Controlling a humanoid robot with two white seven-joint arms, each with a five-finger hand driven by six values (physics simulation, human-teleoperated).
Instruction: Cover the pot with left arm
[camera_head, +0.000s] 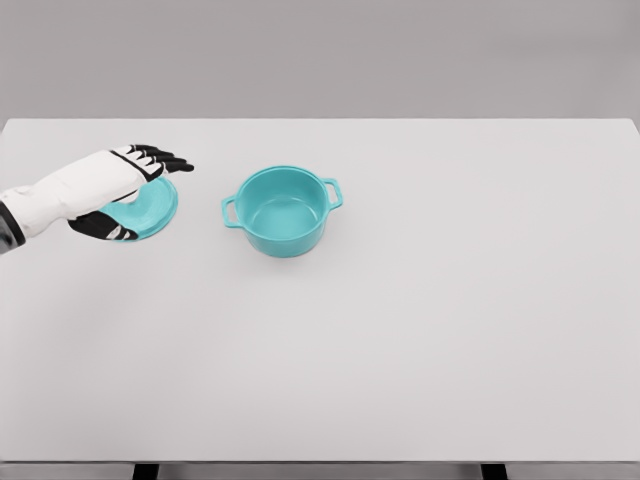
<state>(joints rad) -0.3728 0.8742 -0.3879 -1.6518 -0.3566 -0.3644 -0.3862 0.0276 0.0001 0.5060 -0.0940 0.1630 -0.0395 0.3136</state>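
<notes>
White table (420, 350) fills almost the whole view, with a plain grey wall behind it. On the left side is the left hand (118, 188), white with black fingers (165, 157). It is on top of the teal lid (152, 207). The thumb looks tucked under the near edge and the fingers lie over the top, but the hand is open and not holding the lid. I cannot tell if the lid is off the table yet.

Just to the right of the hand, not touching it, sits the teal pot (283, 212). It is open and nothing is inside. It has two small handles, one pointing back at the hand and one pointing away.

To do this well, I think the hand should take a firm hold, lift the lid higher than the pot's rim, and carry it flat to the right. Then it should line it up over the round opening and lower it slowly, so it does not bump the pot.
</notes>
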